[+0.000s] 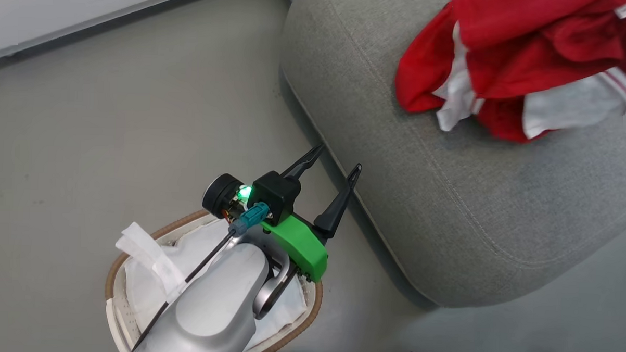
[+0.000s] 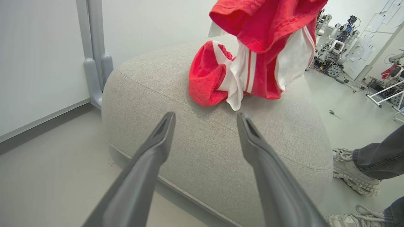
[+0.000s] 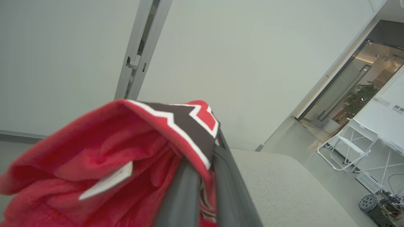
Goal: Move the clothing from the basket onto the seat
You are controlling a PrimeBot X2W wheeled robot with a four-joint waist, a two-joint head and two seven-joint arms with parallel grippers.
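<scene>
Clothing (image 1: 530, 58) is out of the basket (image 1: 112, 278): the red shorts (image 2: 206, 75) lie crumpled on the grey seat (image 1: 447, 212), and the red jersey (image 3: 126, 142) hangs over them, pinched between the closed fingers of the right gripper (image 3: 212, 154). Its hem seems to touch the seat, though that is unclear. Beyond the basket's rim the left gripper (image 1: 337, 158) hovers empty, fingers spread wide.

All views are being lit brightly and evenly from above. A soft shadow is being cast on the floor (image 1: 138, 112) along the seat (image 1: 447, 201). In the right wrist view the clothing (image 3: 94, 164) is being blurred by closeness, and the doorway (image 3: 375, 63) is showing clearly. Straight lines are being bowed at wrist-view edges.
</scene>
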